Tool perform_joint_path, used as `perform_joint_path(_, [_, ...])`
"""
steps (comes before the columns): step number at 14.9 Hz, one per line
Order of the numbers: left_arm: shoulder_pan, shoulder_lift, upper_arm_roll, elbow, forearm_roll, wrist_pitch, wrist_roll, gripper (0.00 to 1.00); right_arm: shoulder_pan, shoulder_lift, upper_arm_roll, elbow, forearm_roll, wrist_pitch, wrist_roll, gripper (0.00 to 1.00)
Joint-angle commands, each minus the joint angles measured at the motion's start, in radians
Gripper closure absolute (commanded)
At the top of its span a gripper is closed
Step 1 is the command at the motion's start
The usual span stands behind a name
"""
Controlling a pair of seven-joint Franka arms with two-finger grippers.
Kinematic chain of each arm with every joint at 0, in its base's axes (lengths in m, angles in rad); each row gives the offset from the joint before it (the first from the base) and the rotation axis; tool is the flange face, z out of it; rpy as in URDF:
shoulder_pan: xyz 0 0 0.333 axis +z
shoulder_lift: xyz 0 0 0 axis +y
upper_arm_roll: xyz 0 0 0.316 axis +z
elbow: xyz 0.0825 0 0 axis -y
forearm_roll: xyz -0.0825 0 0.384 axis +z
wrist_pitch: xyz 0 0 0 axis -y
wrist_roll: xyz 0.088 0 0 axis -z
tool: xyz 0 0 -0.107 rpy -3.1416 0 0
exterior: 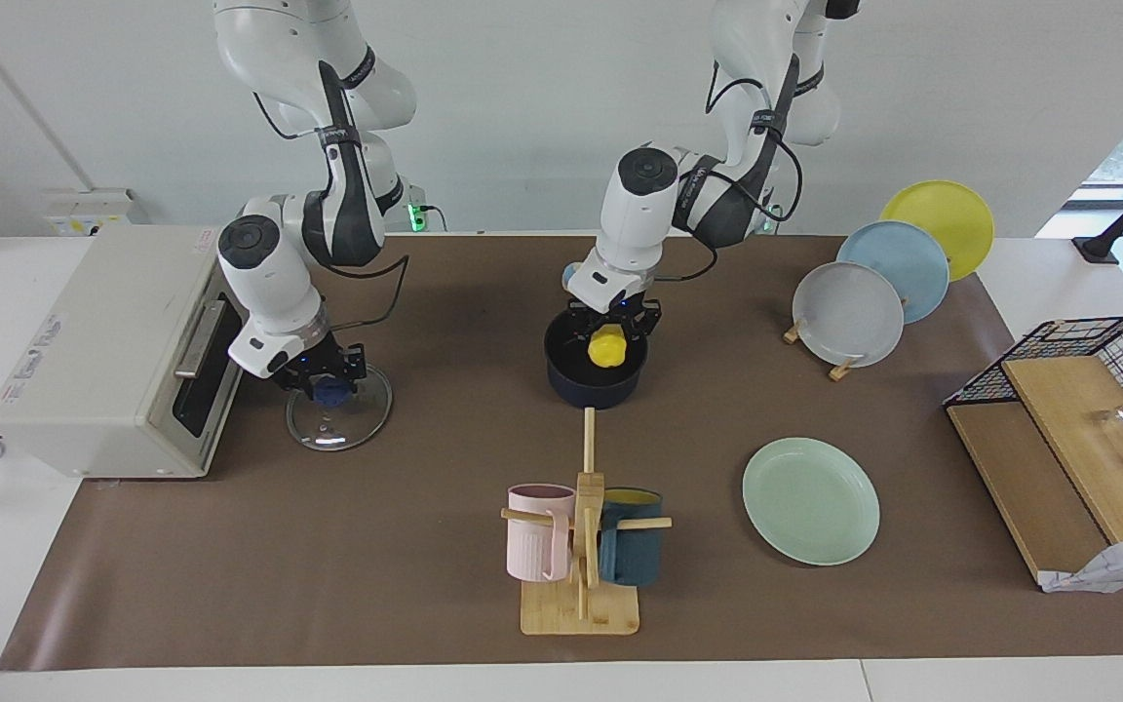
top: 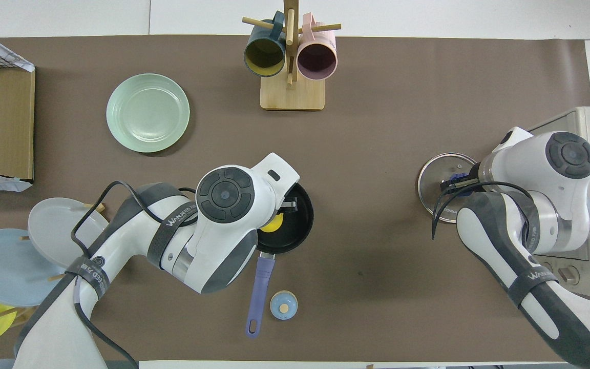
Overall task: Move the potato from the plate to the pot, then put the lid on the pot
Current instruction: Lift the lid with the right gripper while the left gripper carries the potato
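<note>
The left claw (exterior: 610,330) hangs right over the pot (exterior: 596,369), clamped on the potato (exterior: 606,347), which sits low in the pot's mouth, just above the black bottom. The overhead view agrees: a sliver of yellow potato (top: 273,223) peeks out from under the wrist, inside the rim of the pot (top: 301,215). So the potato is over the pot, gripped, not yet let go.

At the right arm's end of the desk (exterior: 406,546), the right claw (exterior: 328,382) is down on the lid (exterior: 339,409), fingers pinched onto the blue knob, with the lid flat on the desk in front of the toaster oven (exterior: 103,341). The mint plate (exterior: 811,499) lies bare, nearer the left arm's end and farther from the robots than the pot.

Now the risks. If the left claw opens while the potato hangs toward one side of the pot, it could strike the rim and bounce out onto the desk. A lumpy, smooth thing like that will roll. The pot is light too; a nudge from the fingers on the way out could shove it and spoil the lid's aim. And the lid: that knob is a small hold, so the glass may swing or tilt when lifted. If the right arm carries it across before the left arm has left, the two could collide above the pot. A tilted lid would land crooked on the rim.
</note>
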Motion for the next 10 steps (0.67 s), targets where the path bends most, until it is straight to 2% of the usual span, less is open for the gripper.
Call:
perform_joint_path(1, [-0.034,-0.004,0.021,-0.06,0.002,0.077,-0.006,1.0,-0.002,0.013,0.004,0.127,0.011,-0.132,-0.029,0.61])
perform_joint_path(2, [-0.035,-0.004,0.021,-0.077,0.002,0.097,-0.006,1.0,0.014,0.022,0.009,0.178,0.012,-0.18,-0.029,0.63])
perform_joint_path(4, [-0.04,-0.001,0.021,-0.084,0.007,0.104,-0.006,1.0,0.027,0.03,0.01,0.253,0.011,-0.255,-0.024,0.82])
perform_joint_path(5, [-0.04,0.008,0.019,-0.089,0.019,0.106,-0.009,1.0,0.044,0.033,0.01,0.279,0.012,-0.277,-0.023,0.98])
perform_joint_path(10, [-0.063,0.043,0.022,-0.098,0.025,0.143,-0.014,1.0,0.081,0.045,0.01,0.374,0.014,-0.355,0.008,1.0])
